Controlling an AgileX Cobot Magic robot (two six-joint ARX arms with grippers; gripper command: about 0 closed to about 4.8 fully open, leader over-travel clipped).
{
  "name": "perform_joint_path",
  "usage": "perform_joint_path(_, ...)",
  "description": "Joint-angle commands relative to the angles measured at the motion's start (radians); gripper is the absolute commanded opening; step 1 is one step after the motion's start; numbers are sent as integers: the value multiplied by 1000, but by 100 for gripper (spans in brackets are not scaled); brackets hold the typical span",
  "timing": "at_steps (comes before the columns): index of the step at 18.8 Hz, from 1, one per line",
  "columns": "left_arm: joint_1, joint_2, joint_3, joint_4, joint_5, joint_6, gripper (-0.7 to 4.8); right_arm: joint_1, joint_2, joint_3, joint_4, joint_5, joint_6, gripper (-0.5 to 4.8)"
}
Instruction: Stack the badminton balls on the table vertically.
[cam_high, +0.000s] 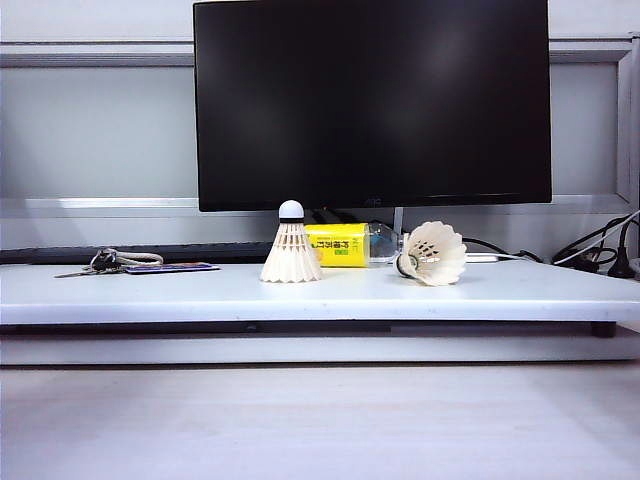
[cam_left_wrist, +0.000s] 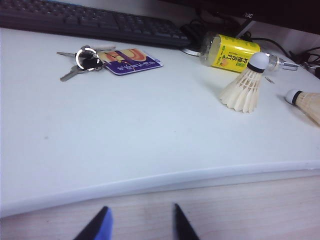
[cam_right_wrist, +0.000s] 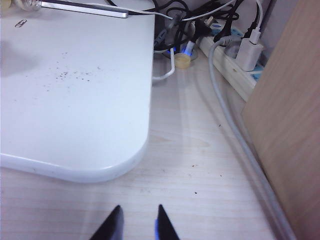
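Two badminton balls rest on the white table (cam_high: 150, 295). One (cam_high: 290, 248) (cam_left_wrist: 245, 85) stands upright on its skirt, cork tip up, near the middle. The other (cam_high: 433, 254) (cam_left_wrist: 306, 102) lies on its side to the right, cork toward the first. Neither gripper shows in the exterior view. My left gripper (cam_left_wrist: 141, 217) is open and empty, held off the table's front edge (cam_left_wrist: 150, 180), well short of the shuttlecocks. My right gripper (cam_right_wrist: 139, 215) has its jaws a little apart with nothing between them, over the wooden desk beside the table's rounded corner (cam_right_wrist: 125, 160). No shuttlecock appears in the right wrist view.
A yellow-labelled bottle (cam_high: 340, 245) (cam_left_wrist: 230, 51) lies behind, between the shuttlecocks. Keys with a card tag (cam_high: 125, 263) (cam_left_wrist: 90, 60) sit at the left, a keyboard (cam_left_wrist: 95, 22) and monitor (cam_high: 370, 100) behind. Power strip (cam_right_wrist: 235, 60), cables and a wooden panel (cam_right_wrist: 292, 125) stand on the right.
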Motion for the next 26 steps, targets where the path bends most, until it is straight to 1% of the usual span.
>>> perform_joint_path(1,0,-3,0,10,-27,63,165,-1,0,-4,6,-1,3,94)
perform_joint_path(10,0,-3,0,11,-26,66,165,0,0,-4,7,-2,4,94)
perform_joint_path(12,0,-3,0,16,-26,65,165,0,0,-4,17,-38,31,94)
perform_joint_path(13,0,-3,0,23,-25,18,165,0,0,-4,24,-87,134,94)
perform_joint_path(14,0,-3,0,25,-21,-39,164,0,0,-4,27,-123,204,94)
perform_joint_path(15,0,-3,0,25,-17,-141,164,0,0,-4,30,-184,304,94)
perform_joint_path(16,0,-3,-1,25,-18,-197,164,0,0,-4,37,-232,370,94)
perform_joint_path(17,0,-3,0,27,-18,-233,164,0,0,-4,58,-281,434,94)
perform_joint_path(19,0,-3,0,43,-18,-265,164,0,0,-3,119,-361,497,95)
perform_joint_path(20,0,-3,0,61,-8,-269,165,0,0,-2,151,-423,512,95)
perform_joint_path(21,0,-3,1,90,26,-268,166,0,0,-2,196,-494,532,106)
perform_joint_path(22,-1,-3,3,114,44,-269,167,0,2,-1,230,-525,584,119)
perform_joint_path(23,-1,-3,3,141,70,-268,184,0,2,12,233,-532,646,123)
perform_joint_path(24,-2,-3,9,145,72,-268,193,0,5,37,214,-532,674,128)
perform_joint_path(26,-2,-3,30,128,73,-262,192,0,31,122,143,-530,684,131)
